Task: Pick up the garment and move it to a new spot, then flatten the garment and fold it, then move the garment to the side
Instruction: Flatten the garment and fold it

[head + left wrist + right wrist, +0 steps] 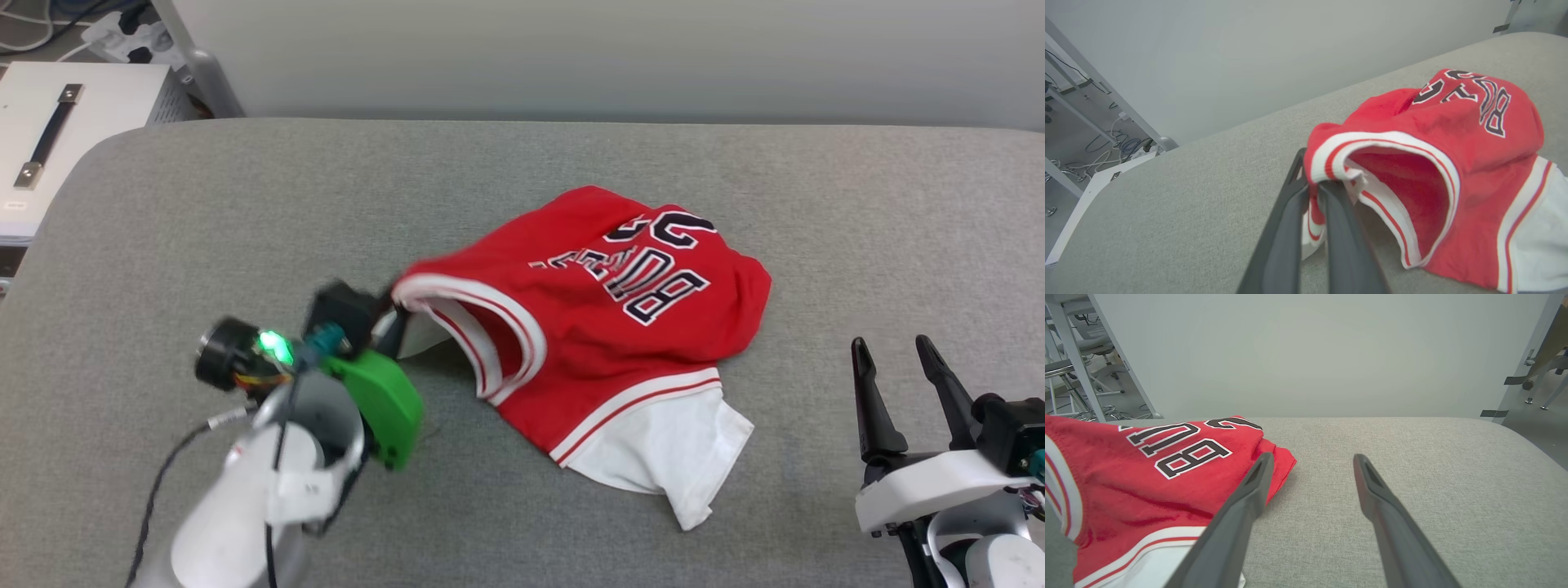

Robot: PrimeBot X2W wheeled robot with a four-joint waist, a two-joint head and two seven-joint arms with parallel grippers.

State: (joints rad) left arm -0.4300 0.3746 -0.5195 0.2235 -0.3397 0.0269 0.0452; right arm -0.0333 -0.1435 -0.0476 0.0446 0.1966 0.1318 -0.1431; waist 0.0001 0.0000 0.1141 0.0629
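— Since that striped trim point(1384, 136) looks the firmest edge, we are clamping our left gripper point(1312, 179) on it, hoping the whole shirt point(604, 327) follows when lifted.
— Meanwhile the shirt is lying crumpled on the table top, so we are holding our right gripper point(890, 343) spread wide and empty beside it.
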